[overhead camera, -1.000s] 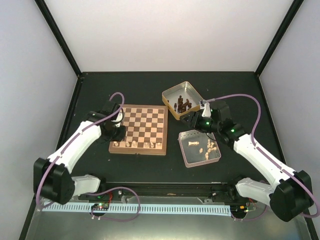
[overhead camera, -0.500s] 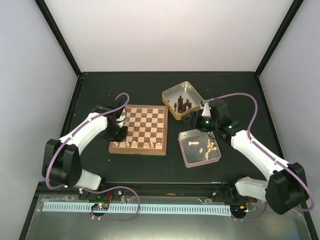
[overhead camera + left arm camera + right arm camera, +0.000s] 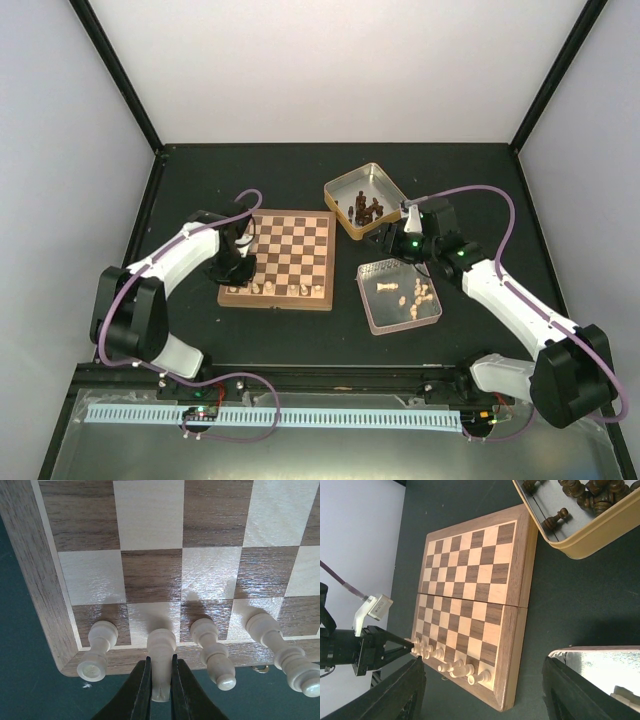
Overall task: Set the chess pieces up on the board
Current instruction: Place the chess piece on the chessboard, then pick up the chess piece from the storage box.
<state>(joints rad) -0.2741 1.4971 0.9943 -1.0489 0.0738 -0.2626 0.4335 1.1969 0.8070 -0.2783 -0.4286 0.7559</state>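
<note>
left pincer [image 3: 160, 669] is clamping a pale chess piece [image 3: 161, 642] on the board [image 3: 150, 570] edge row; right pincer [image 3: 482, 667] is hanging with jaws apart, empty.

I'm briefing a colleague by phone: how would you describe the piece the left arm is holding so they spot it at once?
Start at the chessboard on the dark table and go to its near-left corner, where pale pieces stand in a row. The held piece is second from that corner, the only one pinched by the left pincer.
</note>
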